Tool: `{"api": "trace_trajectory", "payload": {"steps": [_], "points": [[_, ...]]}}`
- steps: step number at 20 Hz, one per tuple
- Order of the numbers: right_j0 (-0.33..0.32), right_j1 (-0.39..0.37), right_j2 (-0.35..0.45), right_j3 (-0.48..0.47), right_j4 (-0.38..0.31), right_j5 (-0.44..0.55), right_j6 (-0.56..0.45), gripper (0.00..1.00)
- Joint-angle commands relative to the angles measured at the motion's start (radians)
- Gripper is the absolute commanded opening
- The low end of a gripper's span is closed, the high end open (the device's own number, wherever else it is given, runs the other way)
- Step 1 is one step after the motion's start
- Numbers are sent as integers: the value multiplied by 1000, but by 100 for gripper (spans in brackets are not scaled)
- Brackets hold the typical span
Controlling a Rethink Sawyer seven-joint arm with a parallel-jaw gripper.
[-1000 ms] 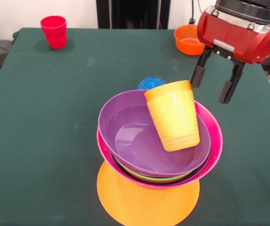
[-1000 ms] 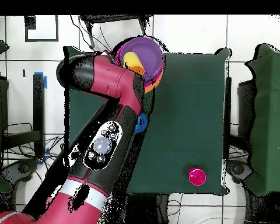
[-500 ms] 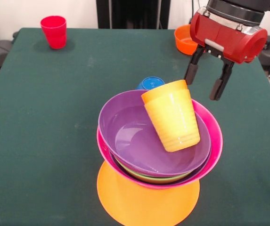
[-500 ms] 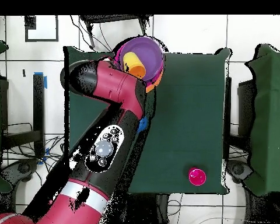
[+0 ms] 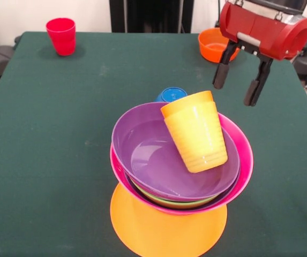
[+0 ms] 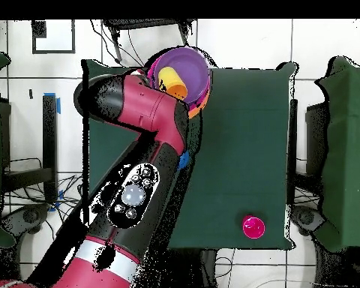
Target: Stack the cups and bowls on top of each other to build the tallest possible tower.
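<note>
The tower stands near the table's front edge: an upside-down orange bowl at the base, then a pink bowl, a lime green bowl and a purple bowl. A yellow cup lies tilted inside the purple bowl, with an orange one nested inside it. From overhead the tower sits at the table's top edge. My gripper hangs open and empty above and to the right of the cup. A red cup stands far left. An upside-down blue cup stands behind the tower. A red-orange bowl sits behind my gripper.
Green cloth covers the table. In the overhead view my arm crosses the table's left half, and the red cup stands near the lower right corner.
My gripper moved left toward the yellow cup, then rose and drew back a little. It stayed open. The cup settled slightly in the purple bowl.
</note>
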Motion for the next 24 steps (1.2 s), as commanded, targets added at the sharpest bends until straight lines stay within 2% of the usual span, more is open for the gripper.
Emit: {"api": "trace_trajectory", "payload": {"steps": [1, 4, 12, 24], "points": [[-23, -2, 117, 49, -29, 69, 114, 100], [-28, -4, 116, 46, -35, 78, 107, 100], [-66, 2, 161, 67, -43, 10, 60, 100], [-86, -22, 203, 114, -60, -40, 39, 100]]}}
